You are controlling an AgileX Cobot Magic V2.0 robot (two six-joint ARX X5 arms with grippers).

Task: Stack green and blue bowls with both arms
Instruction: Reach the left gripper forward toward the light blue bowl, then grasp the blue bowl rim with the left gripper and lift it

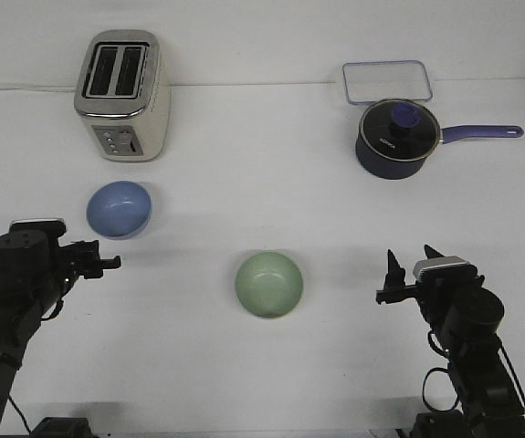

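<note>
Nothing is stacked yet: nearest, the black left gripper (107,264) and the black right gripper (412,272) hang low over the white tabletop (244,146), each holding nothing, the right one with its fingers apart, while I cannot tell if the left one is open. Between them the small round pale green bowl (269,285) sits mouth up. Farther back on the left, just past the left gripper, the small round soft blue bowl (119,209) sits mouth up too; being round, neither bowl has a long side, so one must go into the other.
</note>
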